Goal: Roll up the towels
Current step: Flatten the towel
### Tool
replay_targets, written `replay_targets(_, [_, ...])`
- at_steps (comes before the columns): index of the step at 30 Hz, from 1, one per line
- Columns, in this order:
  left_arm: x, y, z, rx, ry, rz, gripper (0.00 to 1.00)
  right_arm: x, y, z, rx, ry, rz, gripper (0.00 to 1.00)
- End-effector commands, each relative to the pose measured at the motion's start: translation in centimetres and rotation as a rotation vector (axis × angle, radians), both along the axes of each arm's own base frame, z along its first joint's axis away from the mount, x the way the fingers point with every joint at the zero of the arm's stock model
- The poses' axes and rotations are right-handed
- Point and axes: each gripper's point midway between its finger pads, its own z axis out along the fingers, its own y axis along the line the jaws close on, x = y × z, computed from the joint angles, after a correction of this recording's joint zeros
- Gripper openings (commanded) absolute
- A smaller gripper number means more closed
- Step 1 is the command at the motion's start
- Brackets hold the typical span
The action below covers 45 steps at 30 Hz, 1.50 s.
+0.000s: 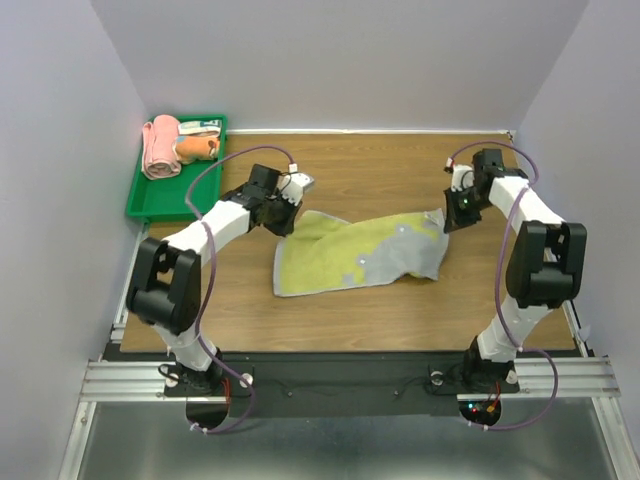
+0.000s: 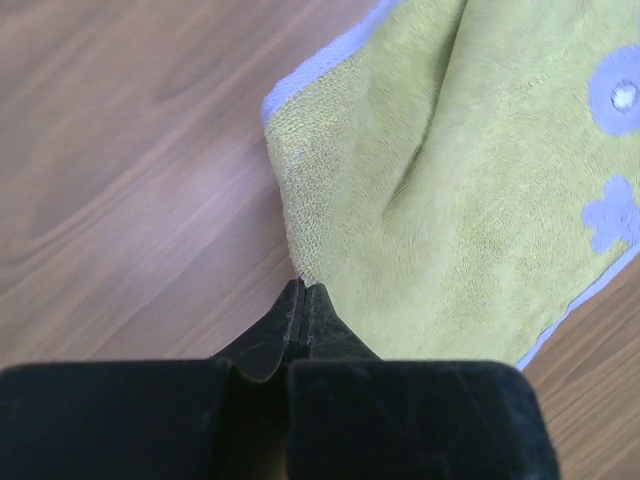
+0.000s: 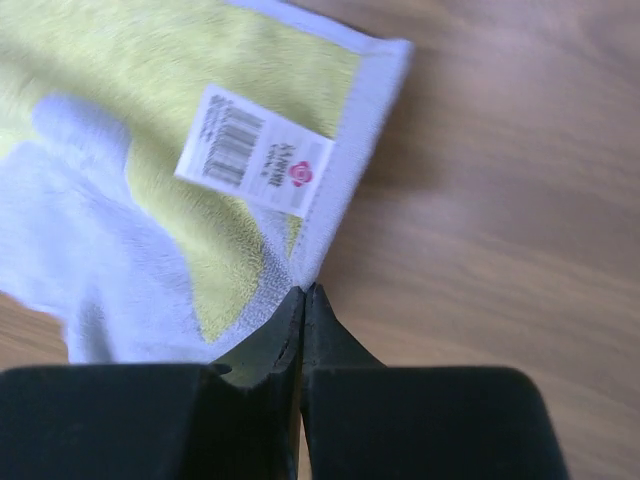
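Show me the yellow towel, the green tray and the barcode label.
yellow towel (image 1: 325, 262), top view, its yellow middle.
green tray (image 1: 155, 203), top view, bare floor.
barcode label (image 3: 255, 150), right wrist view, label's centre.

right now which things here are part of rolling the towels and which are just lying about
In the job: yellow towel, pinched at its edges by the left gripper and right gripper; pink rolled towel in the green tray.
Lying about: orange item and a small packet in the same tray.
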Motion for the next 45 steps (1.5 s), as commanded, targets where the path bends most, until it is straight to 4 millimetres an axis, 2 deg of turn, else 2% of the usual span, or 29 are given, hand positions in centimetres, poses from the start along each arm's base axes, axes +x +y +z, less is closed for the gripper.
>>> replay_targets(1, [0.2, 3.8, 2.9, 0.128, -0.153, -0.013, 0.00, -3.9, -2.7, -1.1, -0.158, 0.064, 0.139, 0.01])
replay_targets(4, [-1.2, 3.9, 2.3, 0.163, -0.163, -0.086, 0.00, -6.1, -2.5, -3.0, -0.147, 0.149, 0.191, 0.01])
replay_targets(6, [-3.2, 3.8, 0.1, 0.229, -0.146, -0.203, 0.00, -7.2, -2.4, -4.2, -0.138, 0.193, 0.211, 0.01])
replay_targets(7, [-3.3, 4.5, -0.6, 0.282, -0.159, -0.216, 0.00, -7.7, -2.5, -4.9, -0.138, 0.216, 0.220, 0.01])
replay_targets(8, [-4.4, 5.2, -2.2, 0.322, -0.142, -0.233, 0.00, -8.0, -2.5, -5.2, -0.139, 0.227, 0.225, 0.01])
replay_targets(10, [-4.6, 5.6, -2.9, 0.374, -0.184, -0.281, 0.00, -8.9, -2.4, -5.8, -0.132, 0.250, 0.251, 0.01])
replay_targets(14, [-5.5, 7.1, -5.0, 0.466, -0.162, -0.313, 0.00, -9.3, -2.8, -6.0, -0.150, 0.254, 0.275, 0.13])
replay_targets(16, [-6.4, 7.5, -6.1, 0.487, -0.110, -0.344, 0.03, -9.2, -3.0, -6.0, -0.161, 0.256, 0.281, 0.30])
replay_targets(17, [-6.5, 7.3, -6.0, 0.475, -0.100, -0.358, 0.08, -8.8, -3.1, -5.7, -0.168, 0.245, 0.280, 0.37])
replay_targets(18, [-6.5, 7.3, -5.7, 0.462, -0.098, -0.348, 0.26, -8.4, -3.3, -5.3, -0.178, 0.229, 0.276, 0.39])
replay_targets(19, [-6.5, 7.2, -5.2, 0.438, -0.095, -0.339, 0.34, -8.0, -3.3, -4.9, -0.178, 0.212, 0.273, 0.40])
replay_targets(20, [-6.6, 6.8, -4.6, 0.377, -0.084, -0.343, 0.43, -7.0, -3.3, -4.0, -0.177, 0.176, 0.266, 0.45])
replay_targets(21, [-6.1, 6.4, -3.0, 0.336, -0.102, -0.336, 0.54, -6.4, -3.3, -3.2, -0.176, 0.146, 0.258, 0.47])
replay_targets(22, [-5.9, 6.2, -2.0, 0.303, -0.108, -0.333, 0.58, -5.7, -3.3, -2.5, -0.172, 0.120, 0.253, 0.47])
replay_targets(23, [-5.2, 5.7, -0.1, 0.239, -0.148, -0.345, 0.62, -4.3, -3.2, -1.3, -0.154, 0.071, 0.242, 0.53])
replay_targets(26, [-4.7, 4.9, 2.5, 0.174, -0.197, -0.348, 0.75, -2.9, -2.4, 0.2, -0.094, 0.021, 0.230, 0.54])
replay_targets(27, [-4.2, 5.0, 3.4, 0.161, -0.225, -0.334, 0.85, -2.0, -2.1, 0.7, -0.076, 0.003, 0.220, 0.54])
replay_targets(29, [-3.5, 5.0, 4.1, 0.150, -0.245, -0.298, 0.91, -1.3, -1.5, 0.2, -0.031, 0.022, 0.211, 0.53])
replay_targets(30, [-2.7, 5.2, 4.5, 0.140, -0.251, -0.266, 0.97, -0.7, -0.9, 0.6, 0.005, 0.023, 0.196, 0.53])
replay_targets(35, [0.1, 6.7, 4.4, 0.151, -0.257, -0.158, 0.98, -0.3, 0.3, -1.4, 0.072, 0.086, 0.183, 0.52])
replay_targets(37, [1.2, 7.0, 3.7, 0.169, -0.250, -0.124, 0.97, 0.0, 0.5, -2.4, 0.067, 0.097, 0.175, 0.52])
replay_targets(41, [2.8, 7.4, 2.5, 0.194, -0.226, -0.073, 0.84, -0.3, 1.1, -4.0, 0.056, 0.120, 0.176, 0.52])
replay_targets(42, [3.3, 7.3, 2.0, 0.200, -0.214, -0.068, 0.79, -0.2, 1.2, -4.3, 0.052, 0.115, 0.173, 0.52])
replay_targets(45, [4.2, 7.4, 1.0, 0.207, -0.191, -0.042, 0.73, 0.0, 1.6, -4.7, 0.039, 0.107, 0.173, 0.52])
